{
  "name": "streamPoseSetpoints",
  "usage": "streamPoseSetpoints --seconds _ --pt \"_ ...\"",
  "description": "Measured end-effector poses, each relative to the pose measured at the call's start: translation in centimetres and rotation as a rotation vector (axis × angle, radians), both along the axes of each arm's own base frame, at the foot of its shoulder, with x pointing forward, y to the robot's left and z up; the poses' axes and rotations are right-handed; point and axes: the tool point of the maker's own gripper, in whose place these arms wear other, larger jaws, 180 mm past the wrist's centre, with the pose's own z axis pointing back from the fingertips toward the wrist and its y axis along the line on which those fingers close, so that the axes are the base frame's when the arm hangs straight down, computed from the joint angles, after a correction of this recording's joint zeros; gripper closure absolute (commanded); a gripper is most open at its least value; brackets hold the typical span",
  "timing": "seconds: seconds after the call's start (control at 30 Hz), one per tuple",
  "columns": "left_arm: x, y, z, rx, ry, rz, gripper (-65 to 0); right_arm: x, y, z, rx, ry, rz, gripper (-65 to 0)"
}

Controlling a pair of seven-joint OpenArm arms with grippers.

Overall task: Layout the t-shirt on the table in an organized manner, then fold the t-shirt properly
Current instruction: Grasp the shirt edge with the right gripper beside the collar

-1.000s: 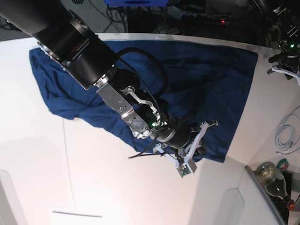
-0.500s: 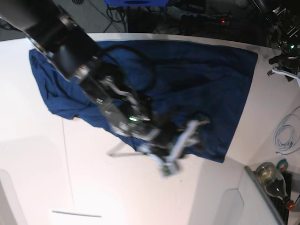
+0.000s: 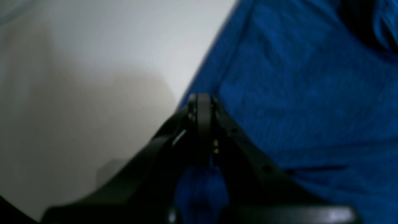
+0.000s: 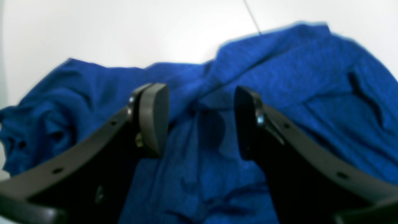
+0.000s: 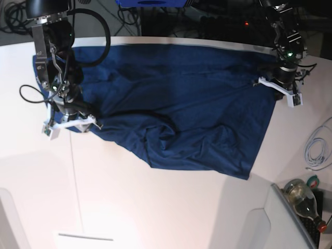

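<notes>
The dark navy t-shirt (image 5: 181, 104) lies spread across the far half of the white table (image 5: 155, 207), with wrinkles and a fold near its middle front. My left gripper (image 5: 277, 87) is at the shirt's right far corner. In the left wrist view it (image 3: 200, 104) is shut, with its fingertips on the blue cloth (image 3: 295, 93) at the shirt's edge. My right gripper (image 5: 72, 123) is at the shirt's left near edge. In the right wrist view it (image 4: 199, 121) is open, its fingers (image 4: 152, 118) just above the bunched cloth (image 4: 279, 81).
A glass bottle (image 5: 302, 199) and a coiled white cable (image 5: 316, 148) are at the right edge. Grey panels (image 5: 249, 228) sit at the near corners. A thin dark seam (image 5: 73, 171) runs down the table. Cables and equipment lie beyond the far edge.
The right arm has swung from the shirt's near middle hem to its left edge. The left gripper has come down onto the shirt's right far corner.
</notes>
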Motion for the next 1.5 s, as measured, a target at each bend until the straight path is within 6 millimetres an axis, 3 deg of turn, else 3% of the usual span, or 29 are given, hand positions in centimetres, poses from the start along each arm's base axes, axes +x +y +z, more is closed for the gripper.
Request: streamPoseSetpoints --seconds 0.13,0.27,0.43,0.6,0.67,0.77,0.9,1.0,1.3,1.5 --pt "-1.4 0.8 -1.2 0.007 0.048 0.029 0.0 0.7 0.4 -0.9 0.026 0.026 -0.019 -30.8" --pt "-1.4 0.7 -1.5 0.000 0.050 0.029 0.0 1.4 0.7 -1.2 0.030 0.028 -0.022 -30.5" --pt "-1.9 1.4 -2.3 -0.012 0.059 0.037 0.0 1.7 2.1 -3.2 0.063 0.091 -0.022 -30.2" --pt "-2.0 1.6 -2.5 -0.007 0.062 0.047 0.0 2.1 1.7 -3.5 0.053 0.096 -0.028 -29.7" --pt "-2.0 1.7 -2.5 -0.004 0.064 0.046 0.0 2.3 1.7 -3.5 0.054 0.097 -0.028 -24.9" --pt "-2.0 1.8 -2.4 -0.003 0.065 0.044 0.0 2.9 1.8 -3.2 0.055 0.086 -0.028 -11.0" --pt "-1.9 1.9 -2.4 -0.001 0.066 0.044 0.0 3.3 1.8 -3.1 0.054 0.083 -0.027 -7.5" --pt "-1.9 1.9 -2.4 -0.001 0.066 0.043 0.0 3.6 1.8 -2.9 0.054 0.079 -0.023 0.0" --pt "-1.9 1.9 -2.4 -0.001 0.066 0.044 0.0 6.5 2.1 -0.8 0.071 0.043 -0.006 0.0" --pt "-1.9 2.0 -2.4 0.000 0.067 0.043 0.0 8.9 -0.6 -0.5 0.020 0.048 -0.020 0.0"
